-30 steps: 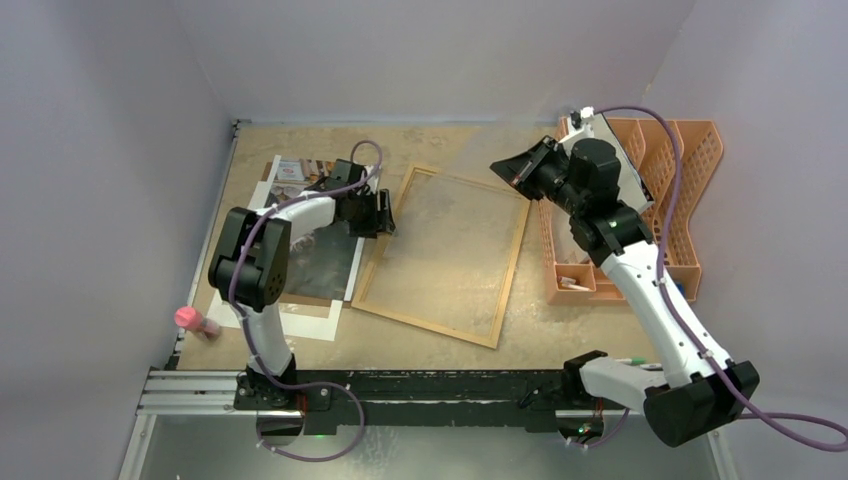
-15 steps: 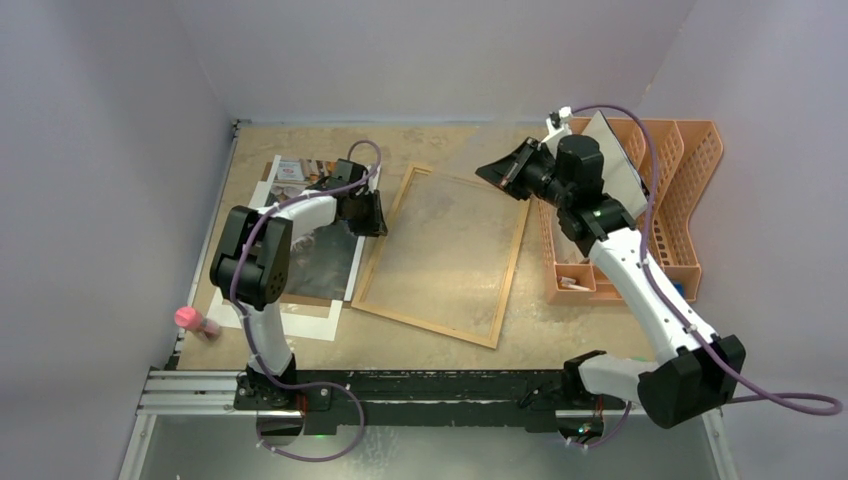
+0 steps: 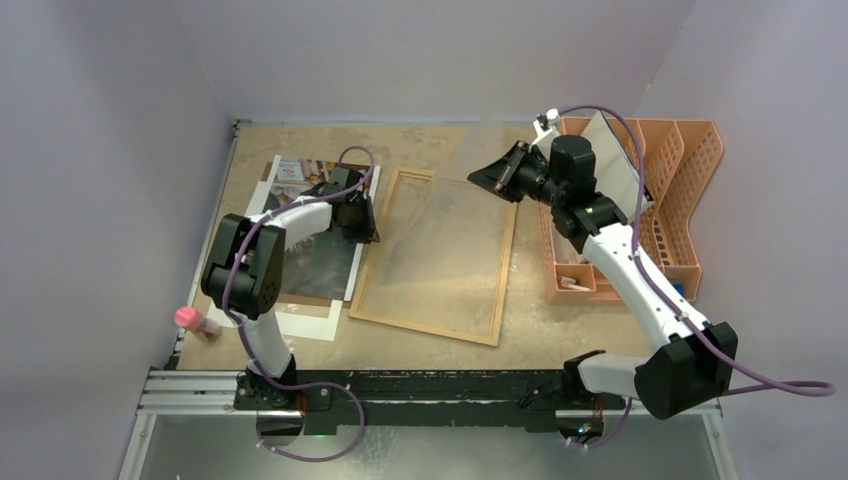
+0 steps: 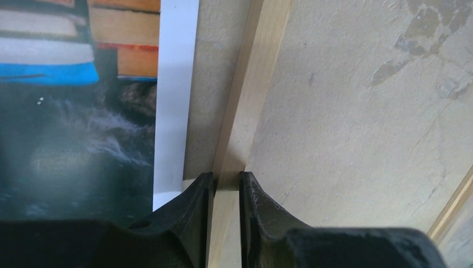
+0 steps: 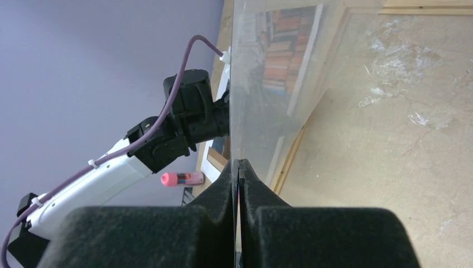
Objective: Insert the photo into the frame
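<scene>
- Preparing: left end effector [image 4: 226, 181] pinches the frame [image 4: 245, 100] by its rail; right end effector [image 5: 239, 167] clamps a clear pane [image 5: 268, 78] aloft.
- Next, probably: shift the photo [image 4: 61, 128] into the frame.

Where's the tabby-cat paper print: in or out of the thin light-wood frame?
Out: the print lies left of the frame, outside its rail.

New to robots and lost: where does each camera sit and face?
Top external: above and behind, looking down on the table; left arm and right arm show.
Left wrist: looks along the left end effector, clamped on the frame beside the photo.
Right wrist: looks along the right end effector, pinching a clear pane; left arm beyond.
Shared: the frame.
</scene>
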Action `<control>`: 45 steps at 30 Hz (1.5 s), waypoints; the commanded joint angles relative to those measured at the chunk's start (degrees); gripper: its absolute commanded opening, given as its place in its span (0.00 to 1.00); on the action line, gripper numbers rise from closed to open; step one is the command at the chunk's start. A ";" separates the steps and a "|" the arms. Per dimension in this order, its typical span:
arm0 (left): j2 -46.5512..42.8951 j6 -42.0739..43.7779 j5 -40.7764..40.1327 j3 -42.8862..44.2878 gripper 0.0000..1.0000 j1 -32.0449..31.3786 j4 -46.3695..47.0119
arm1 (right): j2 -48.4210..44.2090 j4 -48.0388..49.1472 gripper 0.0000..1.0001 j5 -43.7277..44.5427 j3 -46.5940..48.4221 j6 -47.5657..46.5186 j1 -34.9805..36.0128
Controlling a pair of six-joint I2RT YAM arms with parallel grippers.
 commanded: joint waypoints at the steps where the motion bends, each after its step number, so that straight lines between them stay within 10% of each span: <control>1: -0.67 -1.69 -5.28 -3.78 0.18 1.57 -8.71 | -1.11 6.43 0.00 -4.67 -0.51 -2.58 -0.09; 19: -14.40 -7.27 3.93 -2.96 0.42 8.50 -13.09 | 6.08 13.22 0.00 -9.53 2.23 -5.04 3.10; 28: -21.55 -7.89 -5.21 -0.48 0.46 13.84 -15.65 | 9.90 18.70 0.00 -7.55 2.93 -1.40 8.64; 45: -17.87 -3.49 4.04 -5.73 0.74 14.26 -10.38 | 9.78 27.63 0.00 1.43 -23.30 6.31 5.56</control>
